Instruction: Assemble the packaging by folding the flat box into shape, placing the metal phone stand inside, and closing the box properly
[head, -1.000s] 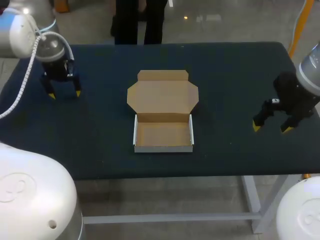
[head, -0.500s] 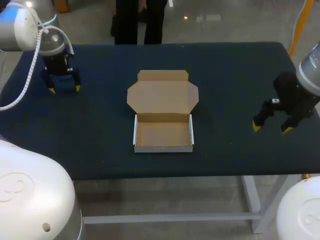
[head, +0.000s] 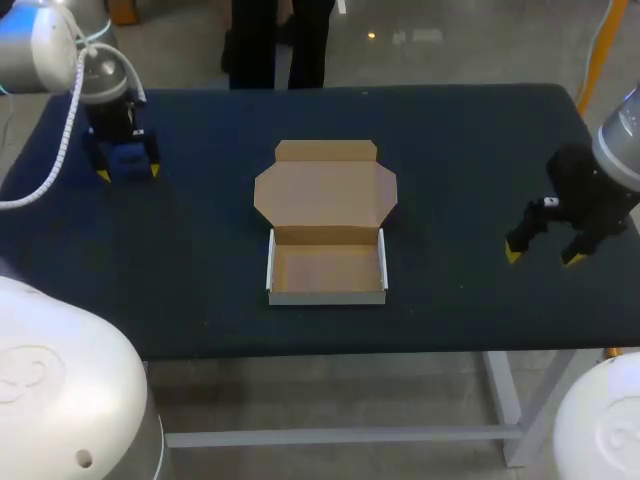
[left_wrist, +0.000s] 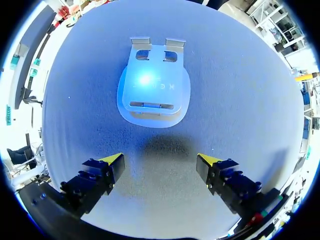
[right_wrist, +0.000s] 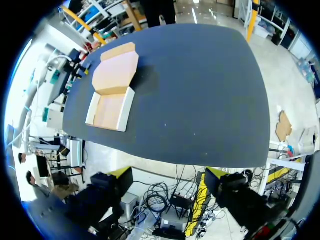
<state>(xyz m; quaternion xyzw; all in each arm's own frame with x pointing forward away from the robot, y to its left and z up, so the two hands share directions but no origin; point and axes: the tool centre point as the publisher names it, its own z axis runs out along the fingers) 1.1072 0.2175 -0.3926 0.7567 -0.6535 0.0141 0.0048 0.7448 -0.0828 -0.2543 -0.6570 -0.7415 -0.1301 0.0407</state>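
Observation:
The cardboard box stands at the table's middle as a shallow tray with white outer walls, and its lid lies open and flat behind it. It is empty inside. At the far left lies the metal phone stand, a shiny rounded plate with two hooks. My left gripper hangs over it, open. In the left wrist view the stand lies flat just ahead of the spread gripper, untouched. My right gripper stands open above the table's right side, holding nothing. The right wrist view shows the box far off.
The dark blue table has wide bare cloth around the box on both sides. The right gripper sits above the table's right side.
My left gripper has shifted slightly toward the table's far left. The right arm and the box have not moved.

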